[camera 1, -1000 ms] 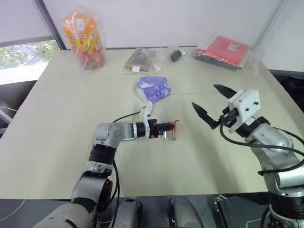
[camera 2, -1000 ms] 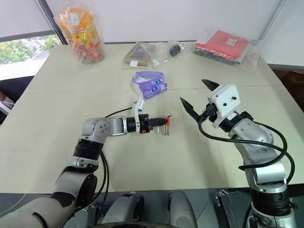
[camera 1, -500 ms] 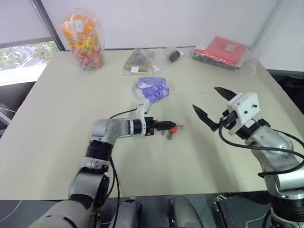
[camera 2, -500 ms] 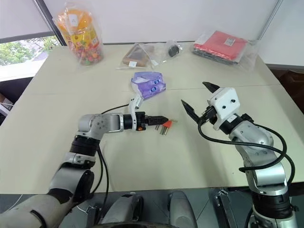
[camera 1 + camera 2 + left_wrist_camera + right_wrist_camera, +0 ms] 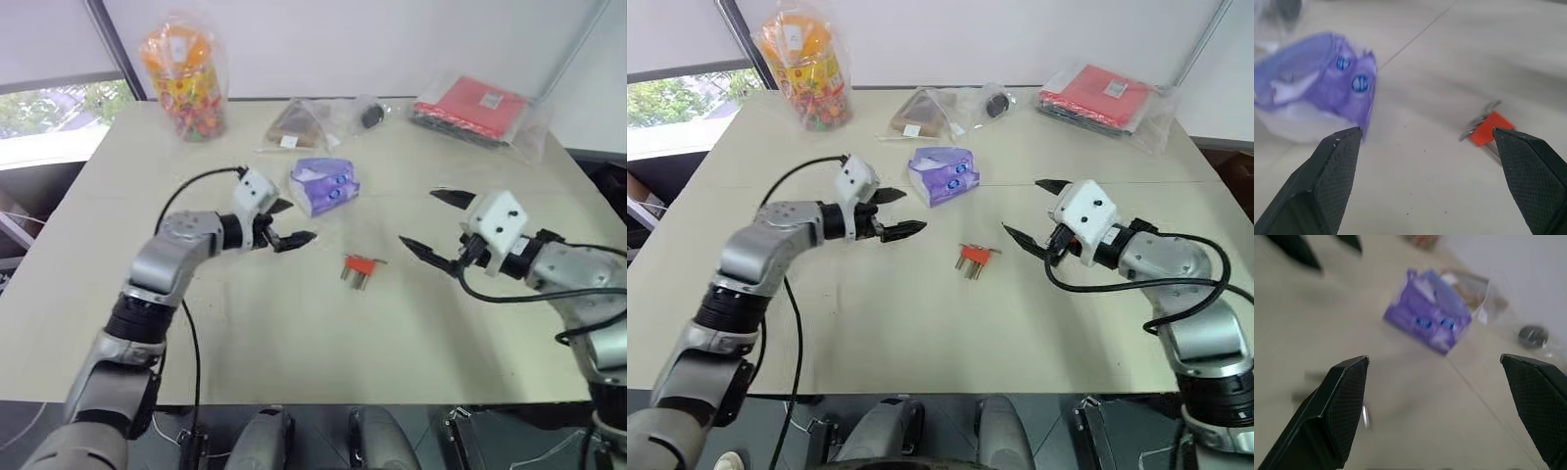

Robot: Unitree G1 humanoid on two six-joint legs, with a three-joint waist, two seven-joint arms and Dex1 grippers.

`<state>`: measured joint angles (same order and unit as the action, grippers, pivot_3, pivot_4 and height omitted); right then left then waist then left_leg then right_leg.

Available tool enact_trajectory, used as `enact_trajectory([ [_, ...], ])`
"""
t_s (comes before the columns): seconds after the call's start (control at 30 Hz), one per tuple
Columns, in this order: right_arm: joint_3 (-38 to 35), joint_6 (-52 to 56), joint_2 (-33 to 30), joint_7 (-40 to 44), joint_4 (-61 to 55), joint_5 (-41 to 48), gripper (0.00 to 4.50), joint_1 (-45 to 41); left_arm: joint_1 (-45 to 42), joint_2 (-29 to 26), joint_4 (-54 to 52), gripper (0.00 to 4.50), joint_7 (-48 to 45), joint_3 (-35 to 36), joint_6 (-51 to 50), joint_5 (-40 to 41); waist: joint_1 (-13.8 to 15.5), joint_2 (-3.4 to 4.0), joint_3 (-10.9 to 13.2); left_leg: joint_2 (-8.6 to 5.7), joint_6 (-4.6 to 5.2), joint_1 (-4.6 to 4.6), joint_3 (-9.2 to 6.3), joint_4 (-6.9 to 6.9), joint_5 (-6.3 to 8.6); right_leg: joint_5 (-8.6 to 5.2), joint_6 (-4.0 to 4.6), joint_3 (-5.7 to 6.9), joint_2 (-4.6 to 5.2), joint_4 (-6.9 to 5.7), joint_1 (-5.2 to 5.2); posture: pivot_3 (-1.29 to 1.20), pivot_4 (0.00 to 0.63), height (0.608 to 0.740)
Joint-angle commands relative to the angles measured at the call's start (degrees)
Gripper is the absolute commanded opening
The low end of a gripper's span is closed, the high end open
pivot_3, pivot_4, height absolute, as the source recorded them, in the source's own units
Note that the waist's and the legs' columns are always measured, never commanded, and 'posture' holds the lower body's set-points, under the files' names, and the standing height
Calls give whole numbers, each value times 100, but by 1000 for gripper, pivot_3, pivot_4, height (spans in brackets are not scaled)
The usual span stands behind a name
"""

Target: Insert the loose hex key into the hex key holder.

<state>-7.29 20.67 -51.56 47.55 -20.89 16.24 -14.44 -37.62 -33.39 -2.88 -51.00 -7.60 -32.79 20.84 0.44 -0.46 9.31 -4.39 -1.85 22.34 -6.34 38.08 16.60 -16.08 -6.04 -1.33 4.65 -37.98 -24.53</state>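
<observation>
And there it is: we've let go. A second ago our left hand was clamped on the hex key holder; now its fingers stand wide apart with nothing between them, and the arm has swung up and away toward the purple packet. The holder lies alone on the table, flat on its side, its short grey keys fanned out toward us. Take that red block as our landmark: the left hand is off to its left and a little beyond it, well apart; the right hand is off to its right, near but not touching, jaws spread and holding nothing, much as it was a second back.

Where's the loose hex key? We can't pick it out as a separate piece. In the left wrist view a thin grey rod juts from the holder's far corner, so we judge it may already be seated, but the blur won't let us confirm it.

Our read: this looks like a release after the insertion, with the left hand backing off. If the key is not fully home, we'll need to regrasp the holder.
</observation>
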Motion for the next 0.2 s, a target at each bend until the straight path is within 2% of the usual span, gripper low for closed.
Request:
enact_trajectory([
  [0.03,-94,-247,-704,1018,223,119,4500,-92,290,-505,-717,4426,-645,240,329,186,-22,2,1,0,1,0,1,-1,1,0,0,0,0,0,0,0,150,740],
  [0.2,18,-483,-1335,1960,534,156,4500,-147,752,-925,-1256,4426,-875,412,300,341,-20,1,2,4,37,-2,1,-1,21,0,0,1,0,1,2,0,150,740],
])
